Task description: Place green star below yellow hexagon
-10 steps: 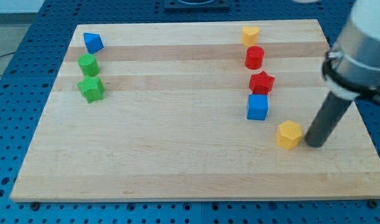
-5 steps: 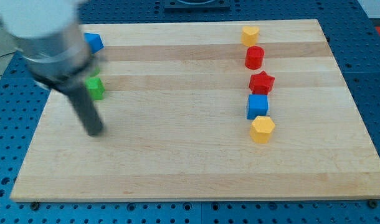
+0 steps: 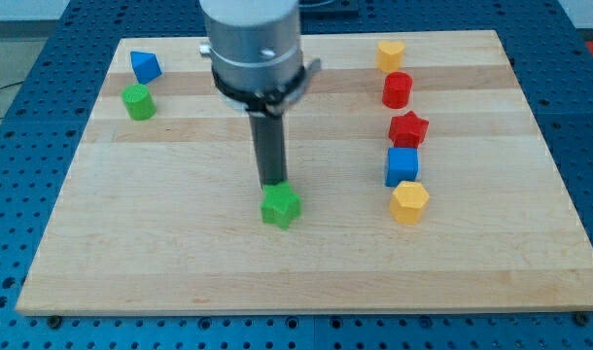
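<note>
Pale wooden board (image 3: 180, 262) on a blue perforated table (image 3: 15, 194), seen from the near edge. Nearest the view's bottom, green star (image 3: 280, 206) a little left of board centre, lying flat. Directly above it in the view, touching or just beside its far edge, my tip (image 3: 271, 185), the lower end of a dark upright rod under a grey cylindrical body; no gripper on this arm, so nothing to open or close. To the view's right, well apart from the star and at about the same depth, yellow hexagon (image 3: 409, 202), so star left of it rather than below. Just above the hexagon, touching or nearly so, blue cube (image 3: 401, 166); then red star (image 3: 408, 129) just beyond; then red cylinder (image 3: 397, 89), a small gap between; farthest in that column, a yellow block (image 3: 391, 53) near the board's top edge, shape hard to make out. At the view's left, far from the tip, green cylinder (image 3: 137, 101), and just beyond it, near the top-left corner, a blue block (image 3: 145, 67) with slanted faces.
</note>
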You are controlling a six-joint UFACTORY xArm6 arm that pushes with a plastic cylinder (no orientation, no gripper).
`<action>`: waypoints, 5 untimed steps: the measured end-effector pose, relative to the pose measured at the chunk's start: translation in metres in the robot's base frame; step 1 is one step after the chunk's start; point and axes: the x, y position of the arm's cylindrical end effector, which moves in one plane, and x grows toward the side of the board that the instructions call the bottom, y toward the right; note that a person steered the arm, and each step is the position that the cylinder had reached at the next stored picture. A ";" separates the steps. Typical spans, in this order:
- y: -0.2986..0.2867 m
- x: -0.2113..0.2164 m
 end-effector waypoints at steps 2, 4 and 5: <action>-0.029 0.013; -0.011 0.040; 0.013 0.040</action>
